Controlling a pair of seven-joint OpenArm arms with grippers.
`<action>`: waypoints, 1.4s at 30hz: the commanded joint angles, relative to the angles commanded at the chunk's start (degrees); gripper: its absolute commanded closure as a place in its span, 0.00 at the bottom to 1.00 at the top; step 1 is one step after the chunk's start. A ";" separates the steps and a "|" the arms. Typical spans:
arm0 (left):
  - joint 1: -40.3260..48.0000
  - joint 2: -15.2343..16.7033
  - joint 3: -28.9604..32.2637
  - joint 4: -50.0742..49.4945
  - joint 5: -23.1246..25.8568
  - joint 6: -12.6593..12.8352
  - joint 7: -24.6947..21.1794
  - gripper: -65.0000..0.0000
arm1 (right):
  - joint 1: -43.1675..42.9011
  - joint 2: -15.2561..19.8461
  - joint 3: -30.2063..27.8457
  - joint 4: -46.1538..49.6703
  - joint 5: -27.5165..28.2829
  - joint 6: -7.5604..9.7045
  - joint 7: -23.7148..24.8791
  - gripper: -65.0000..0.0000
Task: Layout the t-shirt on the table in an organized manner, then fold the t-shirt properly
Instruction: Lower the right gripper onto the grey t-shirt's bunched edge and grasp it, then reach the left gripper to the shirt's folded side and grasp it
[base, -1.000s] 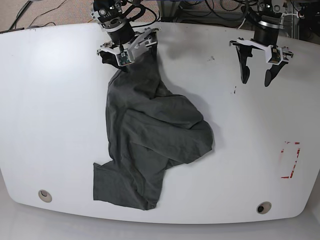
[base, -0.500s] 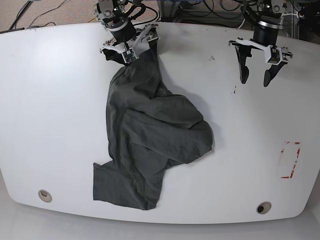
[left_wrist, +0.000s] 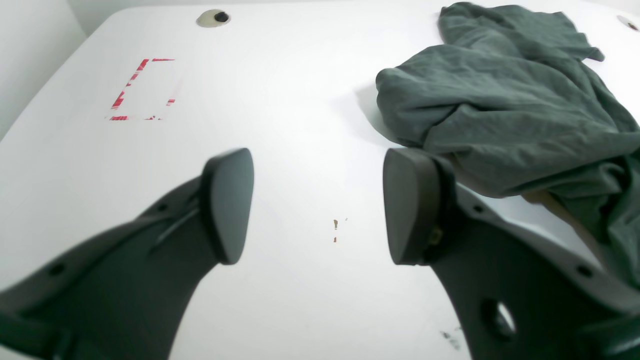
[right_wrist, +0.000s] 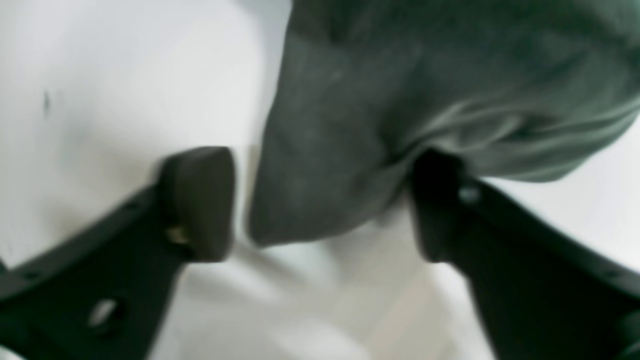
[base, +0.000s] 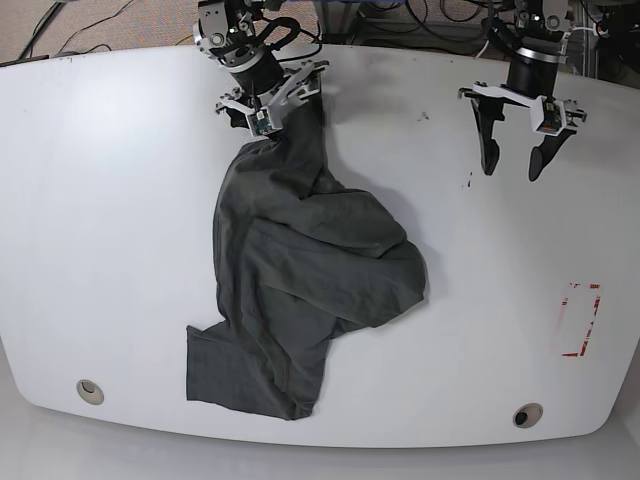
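The dark charcoal t-shirt (base: 310, 260) lies crumpled on the white table (base: 100, 200), stretched from the far edge down to the front left. My right gripper (base: 268, 105) is at the shirt's far end. In the right wrist view it (right_wrist: 320, 205) is open, with a fold of the t-shirt (right_wrist: 350, 125) hanging between the fingers and close against the right one. My left gripper (base: 510, 172) is open and empty above bare table at the far right. In the left wrist view it (left_wrist: 315, 205) hovers left of the t-shirt (left_wrist: 500, 110).
A red tape rectangle (base: 580, 320) marks the table's right side and shows in the left wrist view (left_wrist: 142, 90). Two grommet holes (base: 90, 390) (base: 527, 415) sit near the front edge. Small dark specks (base: 468, 182) lie below the left gripper. Cables run behind the table.
My right gripper has shifted a little to the right along the far edge. The left arm has hardly moved.
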 joint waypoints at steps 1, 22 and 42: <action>-0.26 0.00 0.09 0.00 -0.09 0.00 0.44 0.40 | 0.26 0.09 0.00 -0.09 0.44 0.44 -0.09 0.66; -33.14 10.11 0.09 -10.64 -0.18 -0.09 32.44 0.40 | -3.78 0.35 0.09 9.67 0.53 1.32 -0.44 1.00; -57.49 13.36 8.26 -44.40 -0.26 -4.40 34.99 0.40 | -7.56 1.58 0.09 13.89 0.53 1.32 0.00 1.00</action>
